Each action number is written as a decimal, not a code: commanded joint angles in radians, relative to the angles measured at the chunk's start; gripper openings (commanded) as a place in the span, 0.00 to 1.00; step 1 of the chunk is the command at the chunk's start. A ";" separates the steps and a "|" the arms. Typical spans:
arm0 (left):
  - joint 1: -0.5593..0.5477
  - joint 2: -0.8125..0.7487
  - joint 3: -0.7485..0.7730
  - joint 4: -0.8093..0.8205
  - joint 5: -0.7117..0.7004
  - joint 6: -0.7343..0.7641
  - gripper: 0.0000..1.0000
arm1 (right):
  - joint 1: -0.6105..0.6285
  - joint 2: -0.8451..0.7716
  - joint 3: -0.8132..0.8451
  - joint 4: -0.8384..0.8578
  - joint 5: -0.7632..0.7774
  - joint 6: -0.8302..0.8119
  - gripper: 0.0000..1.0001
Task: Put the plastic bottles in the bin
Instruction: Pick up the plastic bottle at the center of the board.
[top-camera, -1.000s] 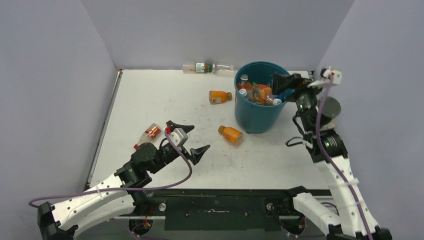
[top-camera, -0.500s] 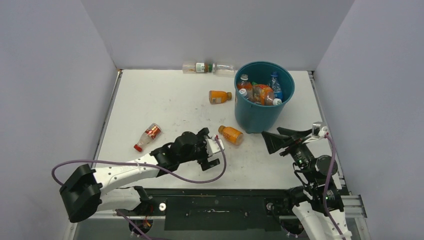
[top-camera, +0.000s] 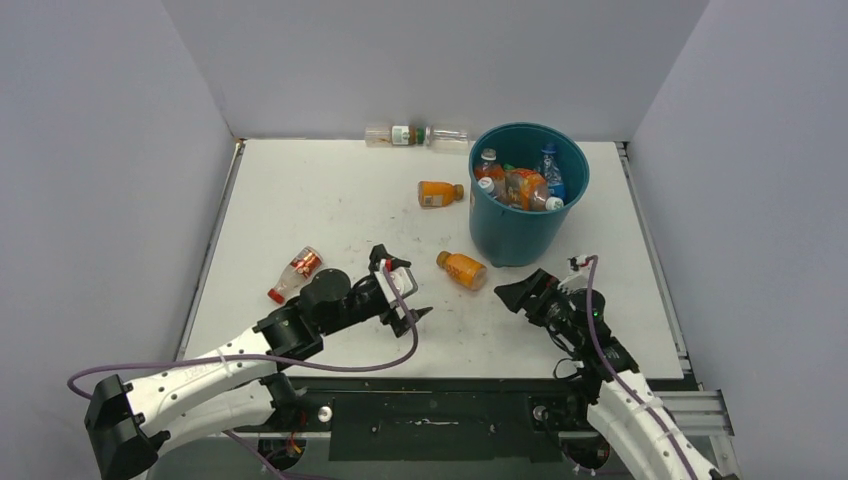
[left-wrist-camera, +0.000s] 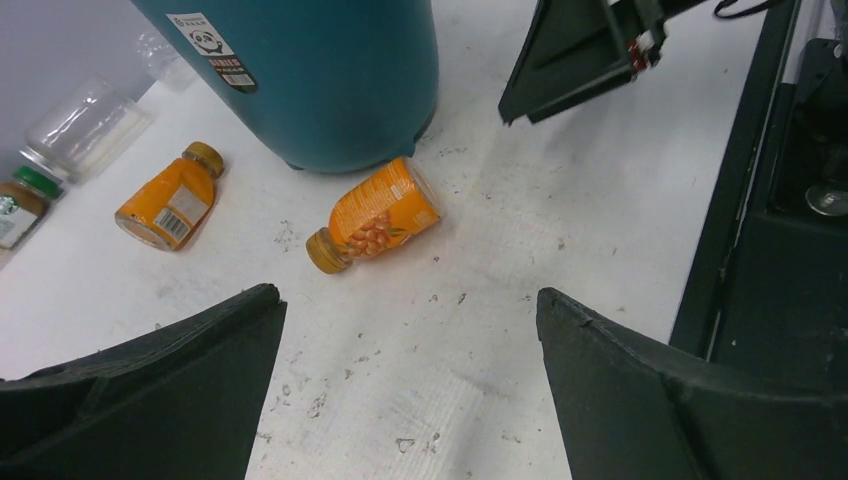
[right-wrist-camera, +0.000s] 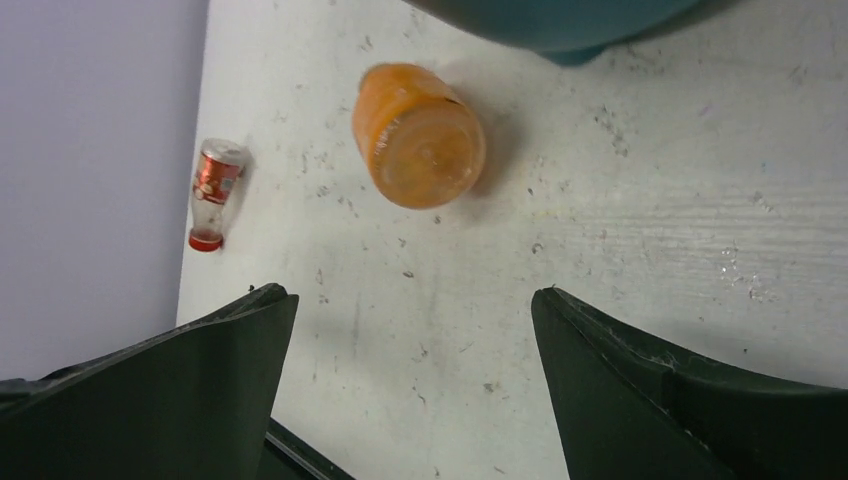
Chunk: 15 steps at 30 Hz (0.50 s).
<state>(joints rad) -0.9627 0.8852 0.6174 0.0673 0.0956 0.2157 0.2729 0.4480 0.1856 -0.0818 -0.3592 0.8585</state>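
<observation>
The teal bin (top-camera: 520, 225) stands at the back right with several bottles (top-camera: 512, 183) inside. One orange bottle (top-camera: 461, 269) lies just in front of the bin; it also shows as the orange bottle (left-wrist-camera: 382, 212) (right-wrist-camera: 420, 150) in both wrist views. My left gripper (top-camera: 408, 286) (left-wrist-camera: 407, 295) is open to its left, nothing between its fingers. On the bottle's right, my right gripper (top-camera: 510, 294) (right-wrist-camera: 412, 294) is open and low over the table. A second orange bottle (top-camera: 440, 193) lies left of the bin. A red-labelled bottle (top-camera: 296, 274) lies far left.
Two clear bottles (top-camera: 400, 134), (top-camera: 448, 137) lie against the back wall. Grey walls close in the table (top-camera: 300, 190) on the left, back and right. A black rail (top-camera: 430, 385) runs along the near edge.
My right arm came down from over the bin to the table in front of it, facing the near orange bottle. My left gripper swung right toward that bottle, then eased back a little.
</observation>
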 joint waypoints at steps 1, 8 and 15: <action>-0.018 -0.026 -0.041 0.060 -0.001 -0.067 0.96 | 0.089 0.214 -0.051 0.339 0.087 0.099 0.90; -0.050 -0.026 -0.011 0.010 -0.024 -0.058 0.96 | 0.298 0.597 -0.042 0.656 0.316 0.147 0.90; -0.156 -0.078 -0.039 -0.019 -0.150 0.027 0.96 | 0.300 0.709 -0.107 0.872 0.494 0.213 0.90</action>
<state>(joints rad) -1.0721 0.8478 0.5781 0.0414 0.0212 0.1955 0.5701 1.1202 0.0956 0.5812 -0.0299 1.0309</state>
